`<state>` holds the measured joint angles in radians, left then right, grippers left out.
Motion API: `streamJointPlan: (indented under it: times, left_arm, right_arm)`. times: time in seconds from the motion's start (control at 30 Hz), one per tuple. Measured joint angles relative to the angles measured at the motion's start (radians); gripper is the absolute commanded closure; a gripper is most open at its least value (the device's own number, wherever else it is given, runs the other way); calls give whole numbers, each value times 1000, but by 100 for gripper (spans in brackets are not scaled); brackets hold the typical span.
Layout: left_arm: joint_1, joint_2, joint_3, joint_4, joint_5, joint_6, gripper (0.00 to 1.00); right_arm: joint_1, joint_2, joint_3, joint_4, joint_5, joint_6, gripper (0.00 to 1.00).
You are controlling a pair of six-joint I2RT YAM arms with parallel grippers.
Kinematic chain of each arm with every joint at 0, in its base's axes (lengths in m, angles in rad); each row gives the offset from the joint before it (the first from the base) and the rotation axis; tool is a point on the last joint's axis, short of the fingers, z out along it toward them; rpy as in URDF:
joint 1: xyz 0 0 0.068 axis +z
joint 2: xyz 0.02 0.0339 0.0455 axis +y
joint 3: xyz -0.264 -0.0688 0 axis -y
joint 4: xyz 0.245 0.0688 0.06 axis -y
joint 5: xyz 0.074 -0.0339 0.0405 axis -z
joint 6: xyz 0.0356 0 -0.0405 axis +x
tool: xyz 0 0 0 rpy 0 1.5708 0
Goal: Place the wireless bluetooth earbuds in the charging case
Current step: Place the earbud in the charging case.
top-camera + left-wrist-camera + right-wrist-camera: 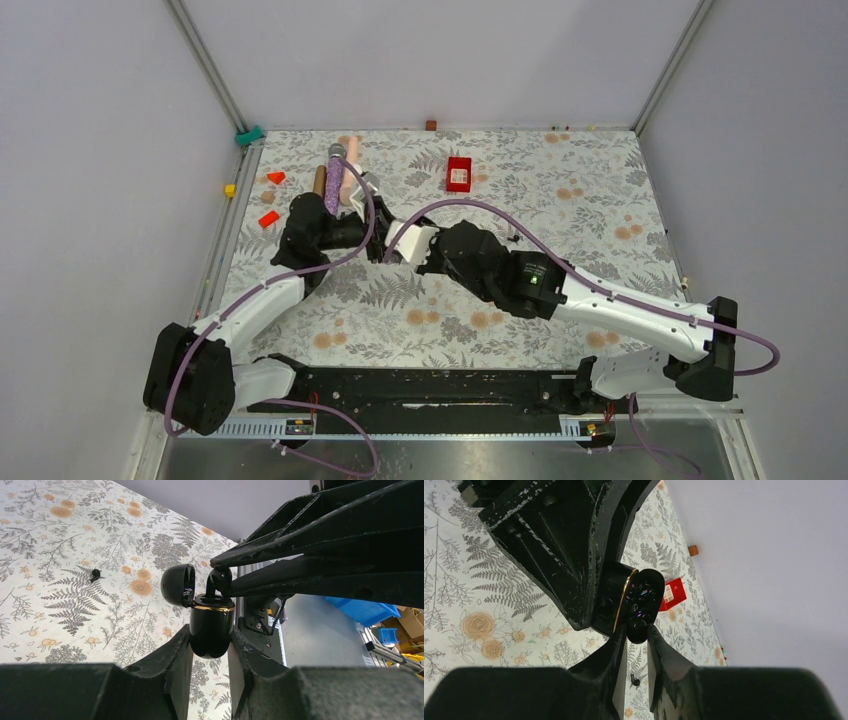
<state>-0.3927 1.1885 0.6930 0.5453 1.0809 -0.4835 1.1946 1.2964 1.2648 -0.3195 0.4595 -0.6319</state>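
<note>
Top view, arms: left gripper [377, 243] and right gripper [400, 247] are nose to nose over the floral table [556, 332], a little left of centre; their cargo is hidden under the wrists here
Top view, bystanders: red box [459, 173] beyond them, orange block [276, 177] off to the left
Left wrist, left gripper: clamped on the black charging case [211, 625], 1 finger on each flank
Left wrist, case heading: long axis runs straight out along those fingers, with the gold-rimmed mouth pointing away from the wrist and the lid [178, 584] swung open to the left
Left wrist, right gripper: reaches in from the right, tips pinched on 1 black earbud [220, 580]
Left wrist, key relation: the earbud sits right at the mouth, on the side away from the lid; its long axis runs close to the case's own, leaning a touch; seated or only resting, cannot tell
Left wrist, spare: a 2nd black earbud [94, 574] lies on the table, well apart
Right wrist, right gripper: fingers closed on the earbud, which sits just past the tips
Right wrist, case: body to the left inside the left gripper, gold rim facing right toward the earbud, glossy lid interior behind
Call, next move: probably a short push along the case's axis by the right arm while the left braces; that slight lean could catch the rim
</note>
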Motion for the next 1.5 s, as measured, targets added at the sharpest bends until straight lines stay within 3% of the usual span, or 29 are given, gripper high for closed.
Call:
streamJointPlan:
  times: [0.13,0.4,0.7,1.17,1.5]
  left_arm:
    - [6,-3,-2,12,-6,-15,100]
    - [10,-6,-17,34,-13,-20,100]
    - [14,-12,-17,51,-13,-18,100]
    - [20,-25,-40,110,1,-15,100]
    - [21,-29,-85,252,24,-77,100]
  right_arm:
    - [5,11,2,18,27,18,79]
    - [6,35,31,-2,53,70,61]
    - [8,32,114,-111,12,124,47]
    - [-2,-19,214,-252,-82,189,42]
    - [-130,-139,218,-227,-101,247,42]
